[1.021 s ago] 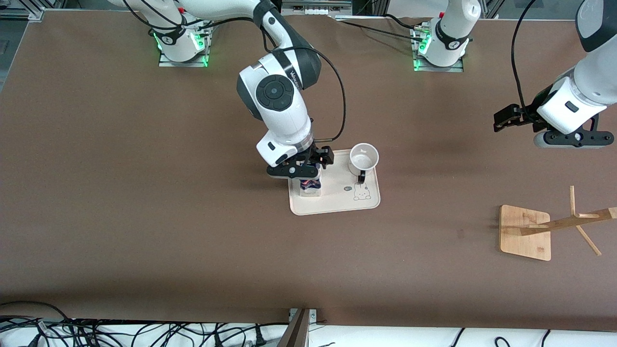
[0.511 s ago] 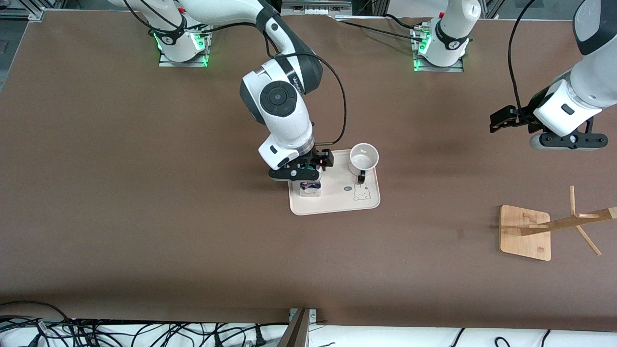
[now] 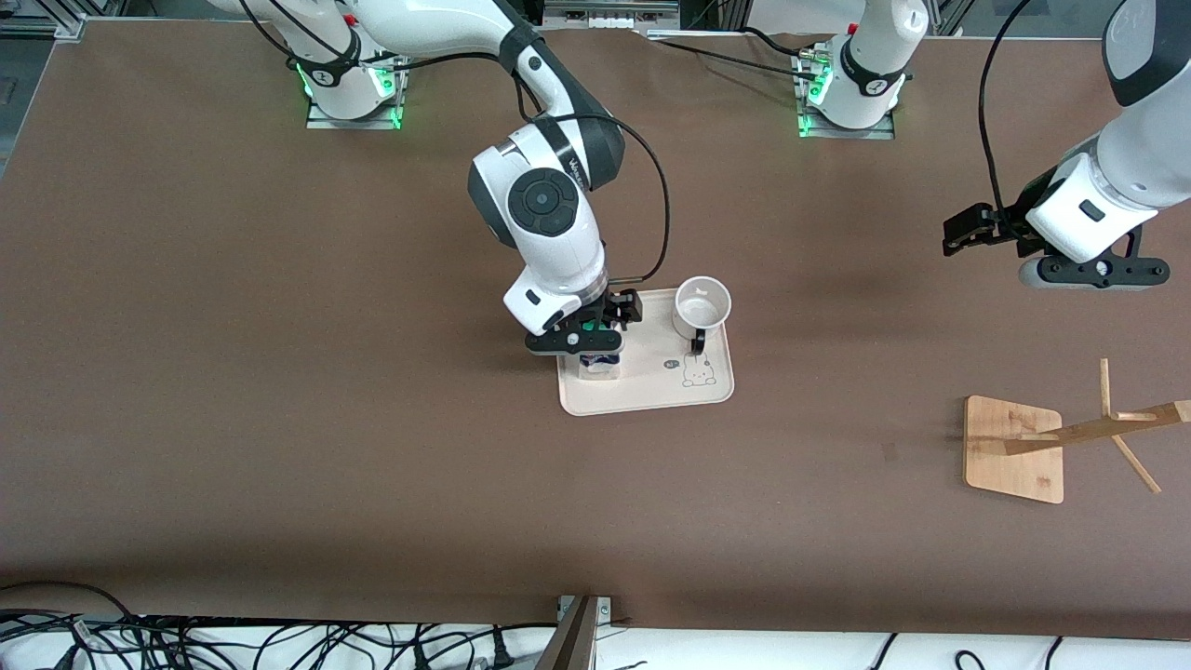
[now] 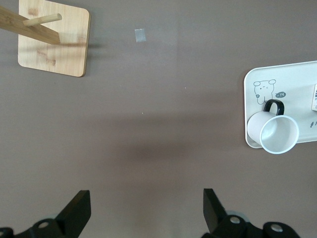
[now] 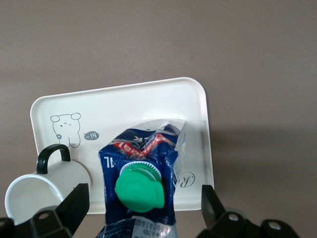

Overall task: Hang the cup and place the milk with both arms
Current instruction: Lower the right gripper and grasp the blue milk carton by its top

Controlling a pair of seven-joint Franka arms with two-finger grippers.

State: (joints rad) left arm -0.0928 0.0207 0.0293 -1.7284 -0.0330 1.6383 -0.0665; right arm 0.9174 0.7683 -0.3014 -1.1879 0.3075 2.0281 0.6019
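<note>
The milk (image 5: 141,163), a blue-topped carton with a green cap (image 5: 140,188), stands on the beige tray (image 3: 651,395) at the corner toward the right arm's end. My right gripper (image 3: 584,346) hangs open just over it, one finger (image 5: 77,201) on each side of the carton top, with gaps between. The white cup (image 3: 701,307) stands upright on the same tray toward the left arm's end, its black handle (image 3: 697,342) pointing at the front camera. My left gripper (image 3: 1090,272) is open and empty in the air above bare table; its wrist view also shows the cup (image 4: 277,134).
A wooden rack (image 3: 1014,451) with a square base and slanted pegs stands nearer the front camera at the left arm's end of the table; its base (image 4: 54,44) also shows in the left wrist view. A bear drawing (image 3: 698,372) marks the tray. Cables lie below the table's front edge.
The right gripper has come lower around the milk's top. The left gripper has drifted slightly toward the table's middle. Cup, milk and tray have not moved.
</note>
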